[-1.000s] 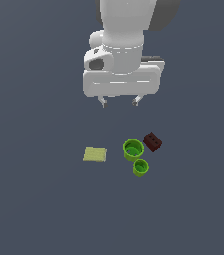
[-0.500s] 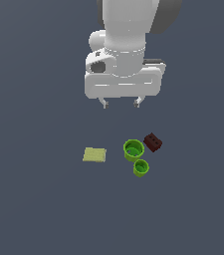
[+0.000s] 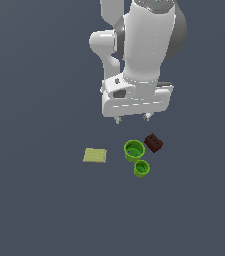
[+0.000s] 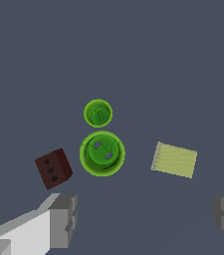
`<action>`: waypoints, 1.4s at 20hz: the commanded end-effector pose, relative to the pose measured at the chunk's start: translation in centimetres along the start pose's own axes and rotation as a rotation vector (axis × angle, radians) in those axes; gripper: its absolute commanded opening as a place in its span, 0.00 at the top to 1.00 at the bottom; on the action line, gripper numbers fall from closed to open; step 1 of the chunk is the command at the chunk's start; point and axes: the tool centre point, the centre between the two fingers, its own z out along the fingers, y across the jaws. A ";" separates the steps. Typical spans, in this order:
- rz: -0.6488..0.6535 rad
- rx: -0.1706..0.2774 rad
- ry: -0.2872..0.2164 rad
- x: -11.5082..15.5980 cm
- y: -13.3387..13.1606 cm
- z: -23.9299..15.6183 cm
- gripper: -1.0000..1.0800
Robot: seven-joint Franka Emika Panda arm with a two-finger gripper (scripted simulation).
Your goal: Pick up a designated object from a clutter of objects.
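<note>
The white robot arm's claw (image 3: pixel 132 119) hangs high above the flat dark grey counter (image 3: pixel 39 210), fingers spread wide apart with nothing between them. In the wrist view the two grey fingertips (image 4: pixel 63 219) sit at the frame's edges, a broad empty gap between them.

Down below, the target: a small dark reddish-brown rectangular block (image 3: pixel 154 143) with tiny dark holes on top, lying flat on the counter and turned at an angle. It sits just beside the larger bright green round cup (image 3: pixel 134 150), on the exterior view's right of it, and whether the two touch is hard to say. The smaller bright green round cup (image 3: pixel 142 168) stands close by the larger one, and the flat pale yellow-green square (image 3: pixel 95 155) lies apart, off to the exterior view's left.

This reads as the approach step, no grasp yet. Next, the claw needs to centre over the block, rotate to match its skewed sides, then descend. The tight spot is the larger cup: one finger must slip down on that side without knocking it.
</note>
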 end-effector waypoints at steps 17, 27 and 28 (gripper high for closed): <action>-0.367 0.014 -0.036 -3.6 -13.9 17.7 0.04; -0.416 0.024 -0.042 -4.9 -15.8 19.8 0.04; -0.416 0.024 -0.042 -4.9 -15.8 19.8 0.04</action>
